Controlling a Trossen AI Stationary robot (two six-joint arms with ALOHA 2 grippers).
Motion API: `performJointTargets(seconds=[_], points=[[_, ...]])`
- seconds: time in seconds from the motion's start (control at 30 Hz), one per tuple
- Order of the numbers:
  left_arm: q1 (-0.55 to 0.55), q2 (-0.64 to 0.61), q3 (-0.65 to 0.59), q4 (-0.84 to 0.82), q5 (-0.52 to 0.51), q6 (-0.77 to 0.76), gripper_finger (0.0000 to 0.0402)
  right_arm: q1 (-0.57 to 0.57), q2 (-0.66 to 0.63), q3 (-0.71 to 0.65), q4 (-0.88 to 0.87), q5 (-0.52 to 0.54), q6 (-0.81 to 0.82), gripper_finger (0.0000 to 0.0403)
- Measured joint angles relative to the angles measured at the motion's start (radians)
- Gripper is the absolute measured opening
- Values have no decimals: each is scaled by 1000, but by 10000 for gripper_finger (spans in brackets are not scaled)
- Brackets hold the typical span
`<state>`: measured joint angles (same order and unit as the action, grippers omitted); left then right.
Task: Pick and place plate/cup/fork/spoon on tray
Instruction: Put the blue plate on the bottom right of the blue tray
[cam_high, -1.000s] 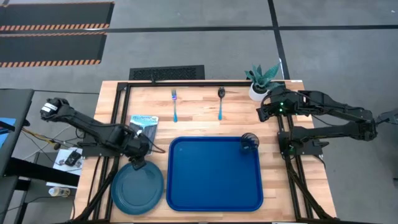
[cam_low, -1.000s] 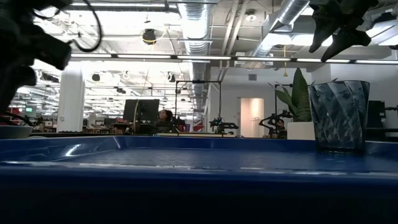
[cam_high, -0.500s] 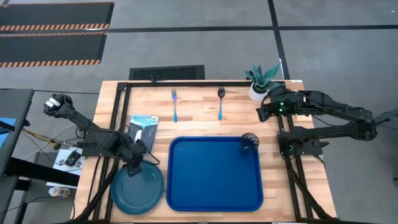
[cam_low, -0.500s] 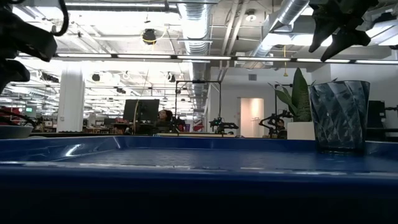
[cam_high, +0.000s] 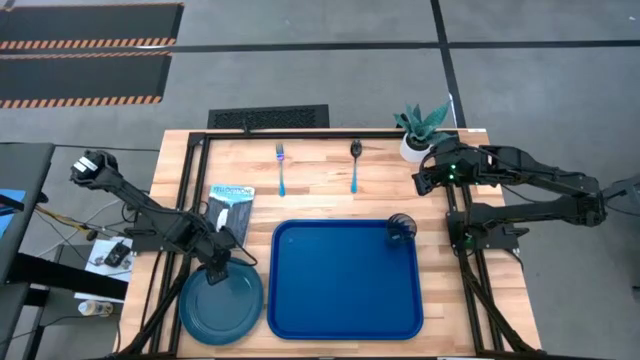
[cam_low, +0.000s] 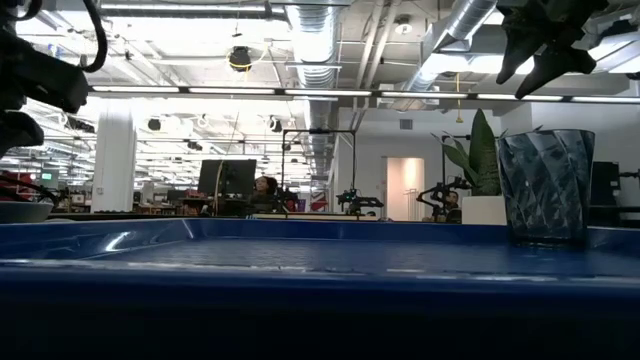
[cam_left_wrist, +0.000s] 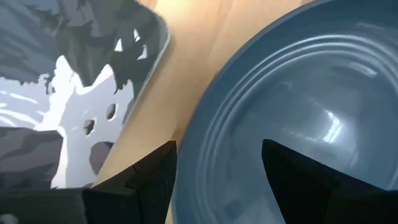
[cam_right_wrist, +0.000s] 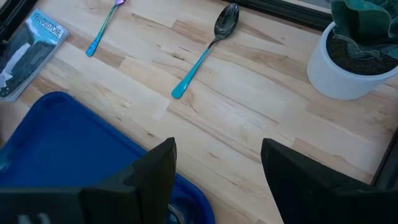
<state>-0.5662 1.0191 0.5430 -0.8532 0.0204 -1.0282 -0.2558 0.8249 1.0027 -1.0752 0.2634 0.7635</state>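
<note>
The teal plate (cam_high: 222, 303) lies on the table at the near left, beside the blue tray (cam_high: 345, 280). My left gripper (cam_high: 216, 270) is open over the plate's far rim; in the left wrist view (cam_left_wrist: 217, 149) one finger stands outside the rim (cam_left_wrist: 193, 143) and one over the plate's inside. The dark cup (cam_high: 401, 228) stands upright in the tray's far right corner. The fork (cam_high: 281, 168) and the spoon (cam_high: 354, 165) lie on the wood beyond the tray. My right gripper (cam_high: 420, 182) is open and empty above the table, right of the spoon (cam_right_wrist: 211, 43). My left gripper comes at the plate's far rim (cam_left_wrist: 189, 155) from above, slanting toward the near edge, with its open fingers on either side of the rim. I cannot tell whether a finger touches the plate. The plate lies flat on the table.
A booklet (cam_high: 231, 205) lies just beyond the plate, close to my left gripper. A white pot with a green plant (cam_high: 415, 135) stands at the far right. Black frame rails (cam_high: 190, 190) run along the table's left and right sides.
My left gripper has gone toward the table's near edge and down, from over the booklet's near end to the plate's far rim, then held still. The plate has stayed where it was.
</note>
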Motion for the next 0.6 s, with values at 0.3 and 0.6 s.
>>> performJointTargets(seconds=[0.3, 0.6], points=[[0, 0, -39, 2, -6, -2, 223, 0, 0, 0, 0, 0, 6, 260], [0, 0, -96, 34, 46, -42, 183, 0, 0, 0, 0, 0, 5, 260]])
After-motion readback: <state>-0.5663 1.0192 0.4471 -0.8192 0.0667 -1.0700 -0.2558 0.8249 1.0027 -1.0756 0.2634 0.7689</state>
